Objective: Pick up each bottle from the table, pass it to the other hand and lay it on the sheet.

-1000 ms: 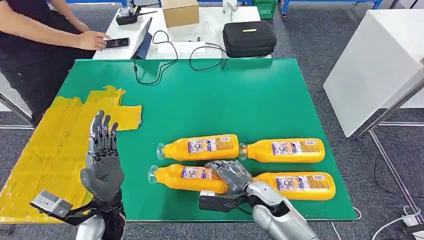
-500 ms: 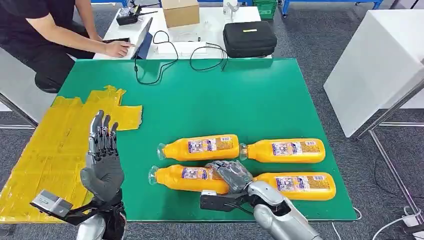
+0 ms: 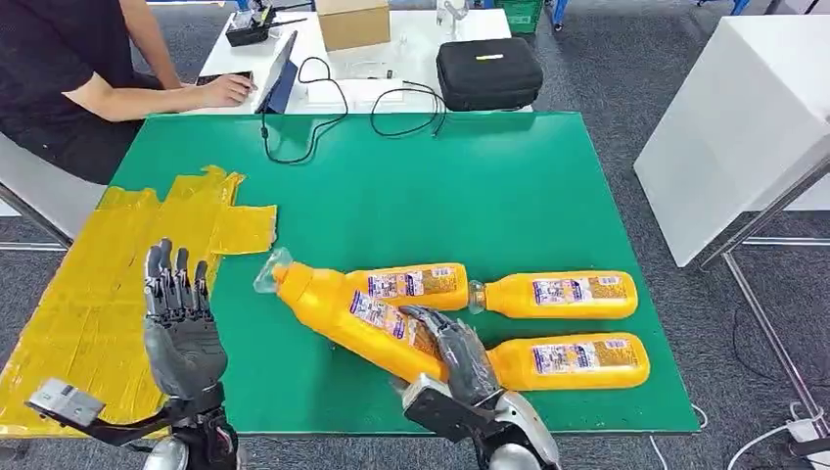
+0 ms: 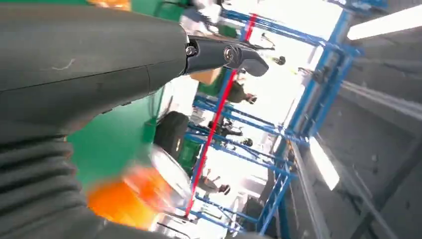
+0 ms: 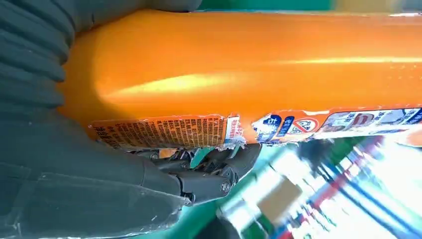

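My right hand (image 3: pixel 458 360) grips an orange bottle (image 3: pixel 350 310) near its base and holds it lifted and tilted, its clear cap pointing toward the yellow sheet (image 3: pixel 93 284). The right wrist view shows that bottle (image 5: pixel 239 64) close up, with my fingers (image 5: pixel 214 169) wrapped around its label. Three more orange bottles lie on the green table (image 3: pixel 440 186): one (image 3: pixel 421 283) behind the lifted one, one (image 3: pixel 556 292) to its right, one (image 3: pixel 573 359) near the front edge. My left hand (image 3: pixel 179 328) is raised, open and holding nothing, at the sheet's near right edge. The held bottle (image 4: pixel 124 196) appears blurred in the left wrist view.
A person sits at the far left with a hand (image 3: pixel 227 90) on a white table holding a laptop, a cardboard box (image 3: pixel 353 22), a black case (image 3: pixel 486 71) and cables (image 3: pixel 323 108). A white cabinet (image 3: pixel 734 117) stands to the right of the green table.
My right hand has lifted the front left bottle off the table and swung its cap up and left toward the sheet. My left hand has dropped lower and leftward. The person has shifted.
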Motion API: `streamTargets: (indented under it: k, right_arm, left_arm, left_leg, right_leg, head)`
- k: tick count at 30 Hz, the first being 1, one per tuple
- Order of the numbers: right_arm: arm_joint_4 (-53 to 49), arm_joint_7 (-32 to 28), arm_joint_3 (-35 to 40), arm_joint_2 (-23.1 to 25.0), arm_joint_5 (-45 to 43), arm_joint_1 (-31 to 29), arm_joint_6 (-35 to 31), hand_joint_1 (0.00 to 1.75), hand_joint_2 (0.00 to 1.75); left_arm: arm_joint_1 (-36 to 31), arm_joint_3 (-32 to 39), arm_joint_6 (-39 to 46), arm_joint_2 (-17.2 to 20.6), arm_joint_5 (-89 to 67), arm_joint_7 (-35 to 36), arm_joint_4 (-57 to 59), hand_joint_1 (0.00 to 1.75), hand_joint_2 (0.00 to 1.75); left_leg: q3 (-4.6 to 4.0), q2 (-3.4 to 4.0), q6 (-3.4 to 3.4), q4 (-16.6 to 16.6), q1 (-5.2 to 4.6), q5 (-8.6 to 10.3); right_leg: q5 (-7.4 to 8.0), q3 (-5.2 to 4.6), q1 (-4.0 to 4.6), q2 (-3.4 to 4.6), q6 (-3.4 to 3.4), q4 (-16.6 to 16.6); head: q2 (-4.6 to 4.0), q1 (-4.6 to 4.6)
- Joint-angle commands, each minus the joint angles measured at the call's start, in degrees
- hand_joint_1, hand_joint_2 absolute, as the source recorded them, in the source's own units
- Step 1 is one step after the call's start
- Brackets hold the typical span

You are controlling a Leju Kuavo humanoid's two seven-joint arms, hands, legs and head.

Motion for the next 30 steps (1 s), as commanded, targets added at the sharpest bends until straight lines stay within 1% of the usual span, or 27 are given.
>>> streamTargets:
  k: [1,2,4,5,6,7,8,11,13,15,20,21,23,24,25,26,27,28,29,30]
  right_arm:
    - [-7.0,-1.3,-2.8,4.1,-0.5,0.2,-0.9,1.75,1.75]
    - [-6.3,-1.3,-2.4,4.2,-0.6,-0.8,-1.0,1.75,1.75]
    - [-5.1,-1.2,-1.8,4.5,-0.5,-2.4,-0.9,1.75,1.75]
    - [-4.4,-1.3,-1.5,4.6,-0.5,-3.1,-1.0,1.75,1.75]
    - [-3.6,-1.1,-1.2,4.6,-0.3,-4.0,-1.0,1.75,1.75]
    - [-3.3,-1.0,-1.1,4.7,-0.3,-4.3,-1.0,1.75,1.75]
    - [-2.7,-1.0,-1.0,4.7,-0.3,-4.9,-1.0,1.75,1.75]
    - [1.5,0.2,0.1,5.2,0.8,-9.1,-0.7,1.75,1.75]
    - [6.4,1.0,1.4,5.8,1.6,-13.3,-0.1,1.75,1.75]
    - [10.5,1.5,2.2,6.7,2.1,-15.8,0.3,1.75,1.75]
    - [14.9,2.3,3.8,7.9,3.2,-17.1,0.3,1.75,1.75]
    - [14.9,2.3,3.8,7.9,3.2,-17.1,0.3,1.75,1.75]
    - [15.0,2.2,3.9,7.8,3.3,-17.0,0.1,1.75,1.75]
    - [15.8,2.3,4.4,8.0,3.6,-17.2,0.3,1.75,1.75]
    - [16.6,2.4,4.8,8.3,3.9,-17.4,0.4,1.75,1.75]
    - [17.2,2.4,5.0,8.5,3.9,-17.6,0.4,1.75,1.75]
    - [18.8,2.5,6.0,9.1,4.5,-18.0,0.7,1.75,1.75]
    - [19.8,2.5,6.7,9.5,4.9,-18.2,0.6,1.75,1.75]
    - [20.9,2.4,7.8,9.9,5.4,-18.3,0.8,1.75,1.75]
    - [22.1,2.2,9.5,10.4,6.2,-18.1,1.1,1.75,1.75]
  left_arm:
    - [-0.5,4.9,-1.4,-0.4,6.5,7.2,7.5,0.0,1.75]
    - [-0.8,5.3,-2.0,-0.4,7.0,7.7,8.6,0.0,1.75]
    - [-1.1,5.9,-2.8,-0.4,8.8,8.5,9.7,0.0,1.75]
    - [-1.3,6.2,-4.5,-0.4,10.1,9.2,10.2,0.0,1.75]
    - [-1.5,6.3,-5.8,-0.4,10.5,9.8,10.8,0.0,1.75]
    - [-1.6,6.3,-5.8,-0.4,10.5,9.8,11.0,0.0,1.75]
    - [-1.7,6.1,-6.7,-0.4,10.6,10.3,11.4,0.0,1.75]
    - [-2.7,4.6,-13.0,-0.2,12.4,13.2,14.7,0.0,1.75]
    - [-3.6,3.1,-17.4,0.1,14.1,13.7,17.4,0.0,1.75]
    - [-3.9,2.6,-17.8,0.0,13.7,13.1,17.8,0.0,1.75]
    - [-4.2,2.6,-17.9,0.1,14.0,13.3,16.8,0.0,1.75]
    - [-4.2,2.6,-17.9,0.1,14.0,13.3,16.8,0.0,1.75]
    - [-4.2,2.7,-18.0,0.1,14.0,13.4,16.9,0.0,1.75]
    - [-4.2,2.9,-17.9,0.0,13.9,13.4,16.7,0.0,1.75]
    - [-4.2,2.9,-18.0,-0.1,13.9,13.4,16.6,0.0,1.75]
    - [-4.3,2.9,-18.0,-0.1,13.9,13.4,16.6,0.0,1.75]
    - [-4.4,3.0,-17.8,-0.2,13.7,13.5,16.4,0.0,1.75]
    - [-4.4,3.1,-17.8,-0.2,13.8,13.5,16.3,0.0,1.75]
    - [-4.5,3.4,-17.7,-0.3,13.9,13.5,16.4,0.0,1.75]
    - [-4.6,3.9,-17.4,-0.3,14.1,13.4,16.4,0.0,1.75]
  left_leg:
    - [0.22,0.06,-0.03,0.0,0.04,-0.08]
    - [0.14,0.07,-0.02,-0.1,0.0,-0.03]
    - [0.3,0.11,-0.04,-0.1,0.05,-0.08]
    - [0.18,0.08,-0.02,-0.1,-0.01,-0.03]
    - [0.24,0.11,-0.03,-0.1,0.03,-0.06]
    - [0.16,0.12,-0.03,-0.1,-0.02,-0.03]
    - [0.25,0.15,-0.04,-0.1,0.04,-0.07]
    - [0.16,0.08,-0.02,-0.1,-0.01,-0.01]
    - [0.3,0.16,-0.04,-0.1,0.05,-0.04]
    - [0.3,0.22,-0.03,-0.1,0.03,-0.01]
    - [0.17,0.1,-0.03,-0.1,0.01,0.01]
    - [0.27,0.11,-0.05,-0.1,0.06,-0.02]
    - [0.19,0.07,-0.03,-0.1,0.01,0.01]
    - [0.4,0.09,-0.06,-0.1,0.11,-0.06]
    - [0.28,0.05,-0.03,-0.1,0.05,-0.02]
    - [0.34,0.11,-0.03,-0.1,0.07,-0.05]
    - [0.23,0.11,-0.02,-0.1,0.04,-0.02]
    - [0.36,0.15,-0.04,-0.1,0.08,-0.07]
    - [0.18,0.09,-0.03,-0.1,0.01,0.01]
    - [0.19,0.12,-0.03,-0.1,0.02,0.0]
  right_leg:
    - [-0.05,0.23,0.07,-0.01,-0.06,-0.1]
    - [-0.01,0.14,0.02,0.02,-0.04,-0.1]
    - [-0.03,0.3,0.09,0.03,-0.07,-0.1]
    - [0.0,0.18,0.02,0.02,-0.05,-0.1]
    - [-0.01,0.25,0.07,0.03,-0.07,-0.1]
    - [0.01,0.15,0.02,0.07,-0.04,-0.1]
    - [-0.01,0.26,0.08,0.08,-0.07,-0.1]
    - [0.01,0.16,0.02,0.03,-0.03,-0.1]
    - [0.03,0.31,0.09,0.08,-0.06,-0.2]
    - [0.07,0.29,0.06,0.14,-0.05,-0.2]
    - [0.03,0.15,0.04,0.04,-0.05,-0.1]
    - [0.01,0.26,0.09,0.04,-0.08,-0.1]
    - [0.01,0.16,0.04,0.02,-0.05,-0.1]
    - [-0.03,0.37,0.14,0.01,-0.08,-0.2]
    - [-0.02,0.25,0.08,-0.01,-0.05,-0.1]
    - [-0.03,0.29,0.1,0.05,-0.06,-0.1]
    - [0.0,0.19,0.06,0.05,-0.04,-0.1]
    - [-0.02,0.3,0.11,0.08,-0.06,-0.1]
    - [0.02,0.12,0.03,0.05,-0.03,-0.1]
    - [0.02,0.12,0.04,0.07,-0.04,-0.1]
  head:
    - [0.0,0.0]
    - [0.0,0.0]
    - [0.0,0.02]
    - [0.0,0.0]
    - [0.0,0.0]
    - [0.0,0.0]
    - [0.0,0.0]
    - [0.0,0.0]
    - [0.0,0.0]
    - [0.0,0.0]
    - [0.0,0.0]
    - [0.0,0.0]
    - [0.0,-0.02]
    - [0.0,0.0]
    - [0.0,0.0]
    - [0.0,0.0]
    - [0.0,0.0]
    - [0.0,0.0]
    - [0.0,0.0]
    - [0.0,0.0]
